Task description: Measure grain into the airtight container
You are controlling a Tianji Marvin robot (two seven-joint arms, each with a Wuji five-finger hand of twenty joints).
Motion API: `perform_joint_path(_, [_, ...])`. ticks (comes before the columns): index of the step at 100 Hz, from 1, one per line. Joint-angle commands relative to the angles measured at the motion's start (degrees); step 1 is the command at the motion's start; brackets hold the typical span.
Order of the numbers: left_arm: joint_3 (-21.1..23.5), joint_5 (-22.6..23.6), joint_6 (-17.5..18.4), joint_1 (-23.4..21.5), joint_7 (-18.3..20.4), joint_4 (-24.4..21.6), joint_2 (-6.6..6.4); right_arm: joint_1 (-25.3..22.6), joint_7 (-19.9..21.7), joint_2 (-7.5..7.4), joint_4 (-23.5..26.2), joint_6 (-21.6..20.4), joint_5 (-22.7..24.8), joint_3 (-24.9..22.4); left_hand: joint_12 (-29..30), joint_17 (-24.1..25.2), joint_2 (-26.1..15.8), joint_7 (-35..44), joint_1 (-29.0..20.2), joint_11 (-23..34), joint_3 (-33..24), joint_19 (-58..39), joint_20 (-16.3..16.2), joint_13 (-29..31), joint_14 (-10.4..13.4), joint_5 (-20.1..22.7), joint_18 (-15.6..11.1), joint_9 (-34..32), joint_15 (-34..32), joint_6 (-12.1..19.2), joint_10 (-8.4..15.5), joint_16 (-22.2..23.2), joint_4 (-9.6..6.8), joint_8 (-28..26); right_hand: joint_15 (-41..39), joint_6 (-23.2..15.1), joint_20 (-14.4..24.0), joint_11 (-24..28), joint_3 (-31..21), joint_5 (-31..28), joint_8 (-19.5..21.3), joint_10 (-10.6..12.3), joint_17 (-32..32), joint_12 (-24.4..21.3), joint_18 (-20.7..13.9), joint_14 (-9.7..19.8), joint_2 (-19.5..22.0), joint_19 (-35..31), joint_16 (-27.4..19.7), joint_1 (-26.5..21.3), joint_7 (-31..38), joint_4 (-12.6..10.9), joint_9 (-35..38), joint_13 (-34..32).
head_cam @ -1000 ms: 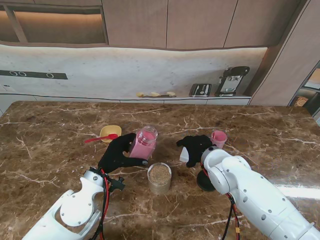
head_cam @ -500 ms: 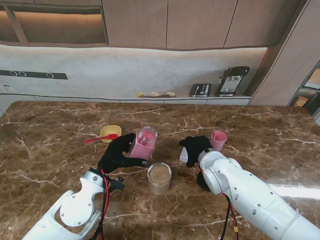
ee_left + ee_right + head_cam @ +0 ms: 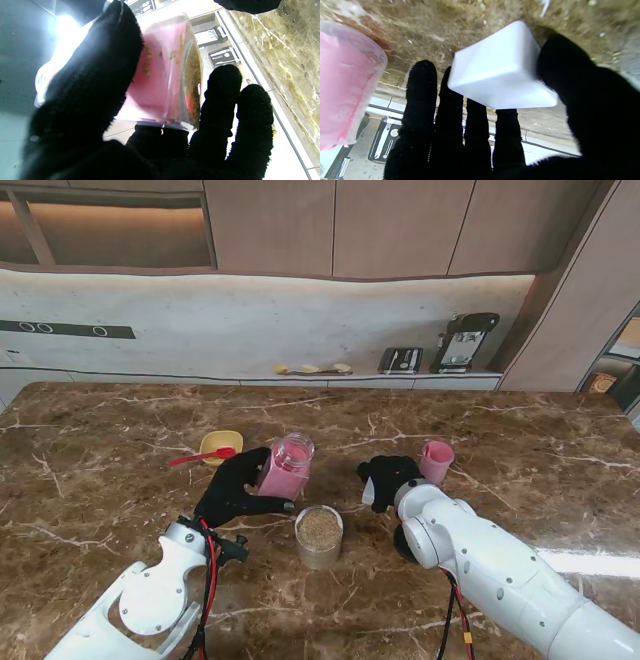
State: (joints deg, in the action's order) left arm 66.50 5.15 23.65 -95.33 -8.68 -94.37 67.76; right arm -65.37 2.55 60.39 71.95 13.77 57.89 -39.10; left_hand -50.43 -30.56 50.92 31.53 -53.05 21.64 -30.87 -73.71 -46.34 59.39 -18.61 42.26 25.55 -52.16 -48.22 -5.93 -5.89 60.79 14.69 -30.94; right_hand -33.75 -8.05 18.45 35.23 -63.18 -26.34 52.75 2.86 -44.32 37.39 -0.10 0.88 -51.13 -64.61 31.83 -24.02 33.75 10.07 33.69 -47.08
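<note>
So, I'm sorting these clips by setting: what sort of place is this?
Most likely a home-style kitchen: a brown marble counter, wood-fronted wall cabinets over a lit backsplash, and what look like a coffee machine and toaster on the back ledge.

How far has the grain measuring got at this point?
Partly done: the pink container in the left hand shows some grains inside in the left wrist view. In hand: the right hand holds a white scoop beside the pink cup. The clear jar nearer to me holds plenty of grain. Left: any further scoops and closing the container; I see no lid on it.
</note>
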Motion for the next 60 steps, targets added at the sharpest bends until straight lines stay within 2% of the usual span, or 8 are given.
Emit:
perform_joint_path(1, [-0.02, 0.17, -0.31, -0.46, -0.16, -0.26, 0.06, -0.76, -0.34, 0.21, -1.02, -0.42, -0.15, -0.19, -3.44, 0.45, -27.20, 35.18, -9.90, 16.57, -24.53, -2.36, -1.15, 1.05, 2.81, 22.32, -0.66, -10.34, -1.94, 15.43, 8.99, 0.25, -5.46, -7.32, -3.24, -1.11, -2.16, 2.37, -1.67, -2.67, 1.56, 0.81, -3.89, 1.66, -2.21, 1.34, -0.65, -4.10, 2.40, -3.10, 3.34, 0.05, 2.81, -3.70])
perform_joint_path(7, [0.07, 0.23, -0.41, -0.56, -0.13, -0.38, 0.04, -0.93, -1.28, 0.31, -1.41, -1.00, -0.36, -0.52, -3.44, 0.46, -27.19, 35.13, -9.87, 16.59, -24.52, -2.34, -1.14, 1.09, 2.87, 22.27, -0.69, -10.38, -1.97, 15.47, 9.02, 0.25, -5.43, -7.34, -4.39, -1.53, -4.52, 2.92, -1.97, -4.12, -0.37, 1.24, -6.05, 2.15, -3.57, 1.72, -0.34, -6.10, 2.76, -5.23, 5.74, -0.54, 5.56, -6.04])
perform_joint_path(25, [0.27, 0.35, -0.49, -0.64, -0.15, -0.57, 0.02, -1.28, -3.38, 0.59, -2.26, -2.84, -1.15, -1.41, -3.44, 0.41, -27.21, 35.12, -9.88, 16.60, -24.55, -2.36, -1.12, 1.08, 2.92, 22.28, -0.84, -10.37, -1.98, 15.52, 9.04, 0.24, -5.42, -7.37, -6.01, -2.92, -5.23, 3.85, -2.41, -9.30, -1.38, 2.14, -10.33, 2.10, -4.96, 1.91, 1.10, -7.94, 3.26, -9.78, 8.79, -1.41, 13.08, -11.59])
perform_joint_path(30, [0.33, 0.34, -0.50, -0.66, -0.05, -0.62, -0.01, -1.31, -3.70, 0.65, -2.38, -3.31, -1.35, -1.64, -3.45, 0.38, -27.16, 35.12, -9.82, 16.62, -24.52, -2.37, -1.12, 1.10, 2.97, 22.28, -0.84, -10.42, -1.99, 15.52, 9.03, 0.23, -5.40, -7.38, -5.84, -2.94, -5.91, 2.64, -1.80, -10.15, -4.09, 2.06, -11.10, 5.05, -5.02, 1.42, 1.36, -8.86, 4.46, -11.73, 9.35, 3.00, 15.06, -12.78])
perform_joint_path(34, [0.37, 0.35, -0.49, -0.67, -0.02, -0.64, -0.02, -1.30, -3.89, 0.72, -2.45, -3.66, -1.67, -1.82, -3.44, 0.33, -27.18, 35.12, -9.85, 16.61, -24.54, -2.40, -1.12, 1.11, 2.95, 22.28, -0.81, -10.41, -1.99, 15.52, 8.98, 0.23, -5.41, -7.38, -5.41, -2.97, -6.28, 1.31, -1.53, -9.97, -6.42, 2.00, -11.50, 6.35, -4.93, 1.12, 2.30, -9.27, 5.06, -12.80, 10.40, 4.25, 16.42, -13.46])
perform_joint_path(43, [0.45, 0.39, -0.45, -0.73, -0.11, -0.71, 0.00, -1.33, -3.63, 0.62, -2.09, -4.78, -1.61, -2.47, -3.45, 0.23, -27.16, 35.12, -9.85, 16.64, -24.54, -2.44, -1.12, 1.12, 2.99, 22.28, -0.86, -10.45, -2.00, 15.52, 8.92, 0.22, -5.40, -7.39, -4.83, -1.99, -6.57, 0.09, -2.62, -8.93, -8.55, 1.71, -11.35, 7.02, -5.07, 0.68, 4.85, -9.24, 5.39, -14.54, 10.71, 4.33, 16.76, -13.53])
perform_joint_path(60, [0.78, 0.56, -0.39, -0.95, -0.09, -0.94, -0.05, -2.91, -3.39, 0.45, 0.97, -6.10, -0.36, -5.76, -3.45, 0.23, -27.11, 35.06, -9.82, 16.63, -24.52, -2.46, -1.10, 1.21, 3.05, 22.25, -0.89, -10.46, -2.01, 15.49, 8.91, 0.20, -5.36, -7.38, -4.56, -1.40, -6.34, -0.44, -6.23, -9.40, -9.45, 1.64, -11.60, 7.31, -5.26, 0.22, 2.93, -9.31, 5.79, -15.80, 11.13, 4.64, 17.60, -14.14])
